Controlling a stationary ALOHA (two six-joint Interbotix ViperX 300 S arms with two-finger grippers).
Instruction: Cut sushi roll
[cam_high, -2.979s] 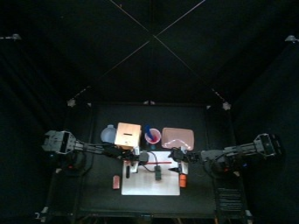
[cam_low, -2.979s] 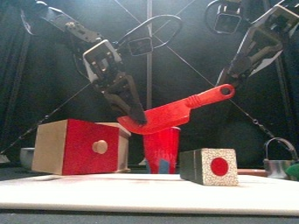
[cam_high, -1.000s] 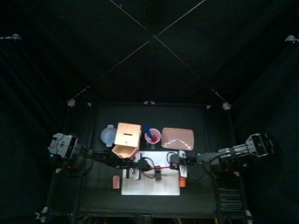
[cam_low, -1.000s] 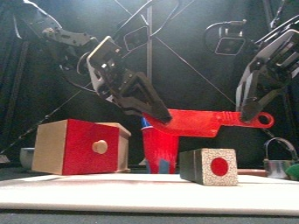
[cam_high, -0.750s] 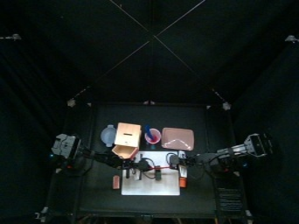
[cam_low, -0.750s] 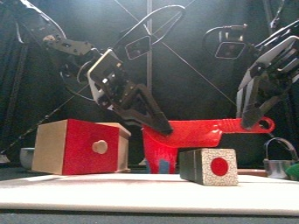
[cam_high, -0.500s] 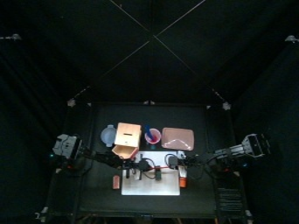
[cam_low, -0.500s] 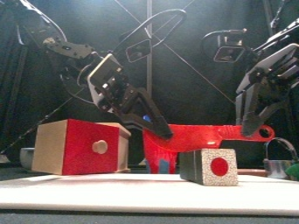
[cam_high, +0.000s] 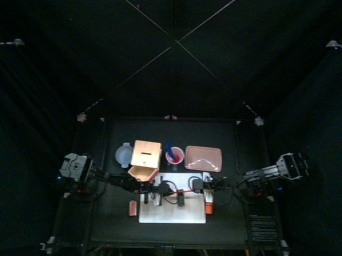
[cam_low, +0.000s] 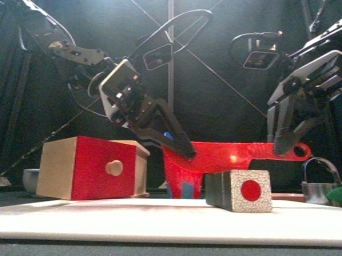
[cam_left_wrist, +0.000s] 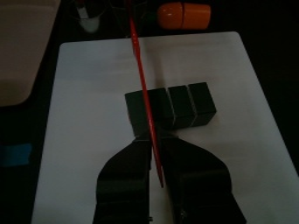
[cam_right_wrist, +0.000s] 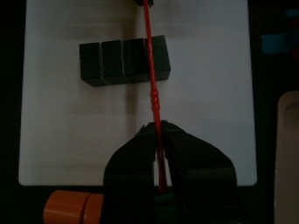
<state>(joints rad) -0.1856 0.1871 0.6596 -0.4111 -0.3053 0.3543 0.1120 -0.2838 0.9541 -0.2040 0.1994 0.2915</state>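
Note:
The sushi roll (cam_left_wrist: 176, 107) is a short dark log scored into slices, lying on the white board (cam_left_wrist: 70, 114); the right wrist view shows the roll (cam_right_wrist: 117, 58) too. A red knife (cam_low: 221, 153) hangs level just above it, seen edge-on as a thin red line (cam_left_wrist: 140, 79) crossing the roll near one end. My left gripper (cam_low: 171, 142) is shut on the blade end. My right gripper (cam_low: 287, 148) is shut on the handle end. From the front, the roll's end (cam_low: 238, 190) shows a red dot.
A tan box's open drawer with a red face (cam_low: 94, 168) stands behind the board, at the left in the front view. An orange piece (cam_left_wrist: 184, 13) lies beyond the board's edge. Behind the board stand the tan box (cam_high: 147, 153), a pinkish tray (cam_high: 202, 157) and a small bowl (cam_high: 124, 154).
The knife, tilted earlier with its handle high, has levelled and come down towards the roll. Both grippers lowered with it, the left keeping its hold and the right closing on the handle.

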